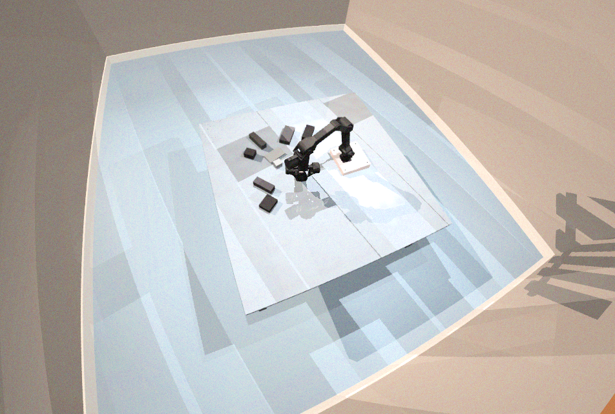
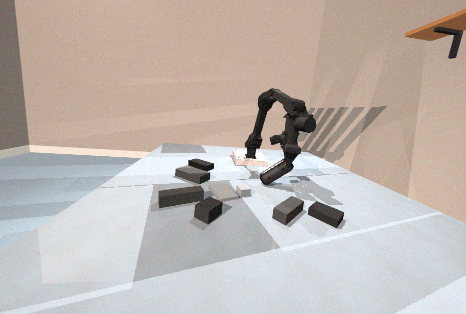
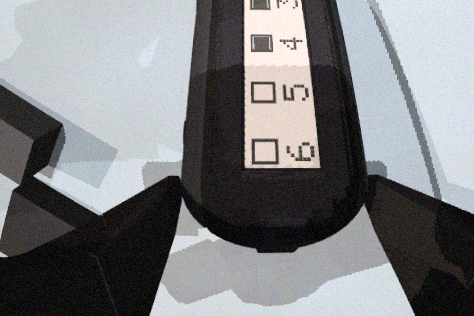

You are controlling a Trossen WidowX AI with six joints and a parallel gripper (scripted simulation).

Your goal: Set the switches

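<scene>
The tool (image 1: 301, 172) (image 2: 290, 157) (image 3: 274, 192) pinches the dark controller unit (image 2: 276, 172) (image 3: 280, 210) at 1 end, its fingers on either side, holding it tilted above the desk (image 1: 318, 260) (image 2: 225, 261). From over here I can read the pale label (image 3: 280, 72) on its underside: squares 2, 3 and 4 are filled, while 5 and 6 are just outlines. The top of the label runs out of the wrist view. On the desk, 6 dark blocks lie around 2 pale pieces.
</scene>
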